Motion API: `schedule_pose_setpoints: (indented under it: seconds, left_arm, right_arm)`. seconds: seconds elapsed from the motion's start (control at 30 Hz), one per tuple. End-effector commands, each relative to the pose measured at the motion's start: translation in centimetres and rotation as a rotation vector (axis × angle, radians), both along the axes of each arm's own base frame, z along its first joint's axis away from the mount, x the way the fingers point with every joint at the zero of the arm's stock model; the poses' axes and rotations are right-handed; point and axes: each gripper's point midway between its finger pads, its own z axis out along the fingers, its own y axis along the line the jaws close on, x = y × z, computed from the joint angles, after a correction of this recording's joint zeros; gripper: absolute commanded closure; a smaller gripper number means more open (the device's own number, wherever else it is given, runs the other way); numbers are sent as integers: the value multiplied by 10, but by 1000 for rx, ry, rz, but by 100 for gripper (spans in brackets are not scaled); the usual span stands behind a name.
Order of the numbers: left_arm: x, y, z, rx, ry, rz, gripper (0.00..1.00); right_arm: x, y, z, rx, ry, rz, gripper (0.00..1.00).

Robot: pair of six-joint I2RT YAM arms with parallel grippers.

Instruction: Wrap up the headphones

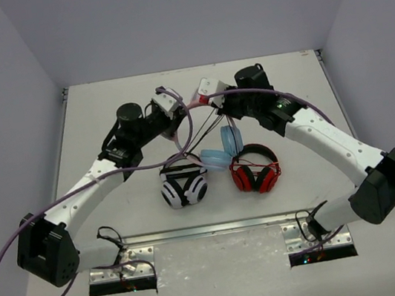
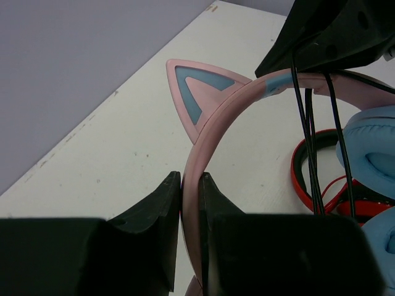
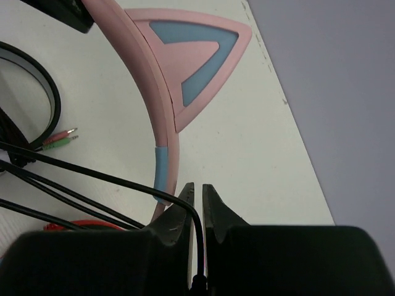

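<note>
Two arms on one pair of headphones [image 1: 222, 150], and it looks like we're mid-wrap: the left gripper [image 2: 190, 179] is pressed together on the pink headband [image 2: 234, 98], clamping it edge-on. The right gripper [image 3: 197, 188] is squeezed nearly closed, with the thin black cable [image 2: 308, 135] running down between its fingertips, right next to the blue bit on the band. The headphones sit mid-worktop [image 1: 101, 110], band held up between the two grippers toward the far side. The light blue cups hang down between the white-and-black headphones [image 1: 184, 184] and the red-and-black headphones [image 1: 255, 169]. My read is that several cable strands already cross the band, so the next move is probably carrying the pinched cable around the band again. That means keeping it taut, not letting it snag on the cat ear [image 3: 197, 55], and having the left side hold the band steady. Hard to tell stuff: how many loops are actually on there, where the cable's free end is, and whether the cups touch the worktop or just hang. Those pink and green plugs [image 3: 62, 135] off to the side could belong to any of the three sets, can't say. Both wrist views are half blocked by their own gripper bodies.
</note>
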Motion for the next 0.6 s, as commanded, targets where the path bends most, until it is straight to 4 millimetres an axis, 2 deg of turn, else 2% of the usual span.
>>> schedule_pose_setpoints:
  seconds: [0.0,0.13,0.27,0.43,0.47,0.57]
  left_arm:
    - [-5,3,34,-57,-59,-27,100]
    - [1,7,37,-86,-47,-25,100]
    - [4,8,42,-121,-37,-37,100]
    - [7,4,46,-138,-15,-52,99]
    - [7,4,46,-142,-10,-56,100]
    - [8,0,49,-155,17,-81,100]
  right_arm:
    - [30,-30,32,98,-124,-151,93]
    - [36,-43,31,159,-99,-192,85]
    - [33,-44,20,207,-37,-187,82]
    - [30,-40,3,261,42,-165,73]
    - [31,-40,-3,263,61,-168,66]
    - [36,-48,-12,332,126,-194,60]
